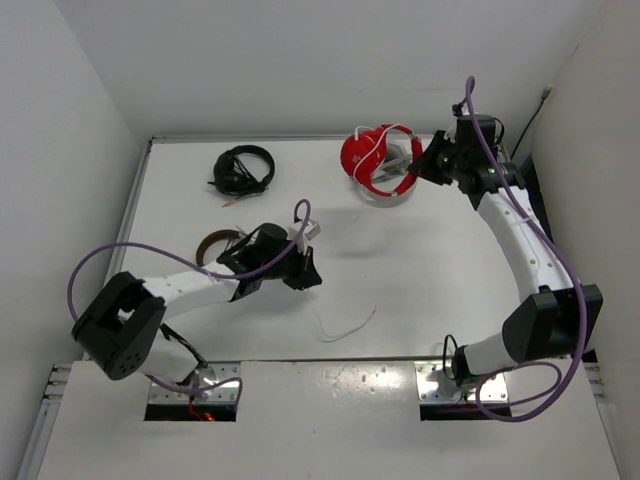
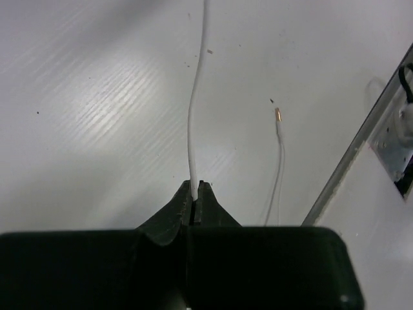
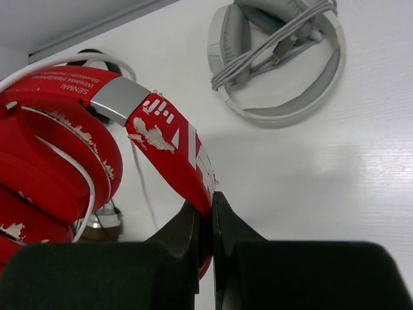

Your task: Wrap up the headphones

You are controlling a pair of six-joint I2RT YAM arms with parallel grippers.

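left pincer: closed on the white cable near the middle of the bench; only the very tips bear on it.
risk, left grip: the cable is thin and smooth; a pull along its length could draw it through the tips, and the slack would drop.
brown headphones: lie under the left forearm, toward the left edge; a sweep of that arm could catch or shove them.
loose tail: a curl of cable ending in the plug lies toward the near edge; if dragged, it could snag on that edge or whip into a knot.
red headphones: near the far edge, right of centre, apparently raised off the bench; turns of cable already cross the earcups.
risk, turns: uneven tension from the left could slide those turns off the rounded cups.
right pincer: clamped on the headband, across its narrow edge; the flaking band could twist or slip in that hold.
grey-white headphones: close by; a dropped set would land on or beside them.
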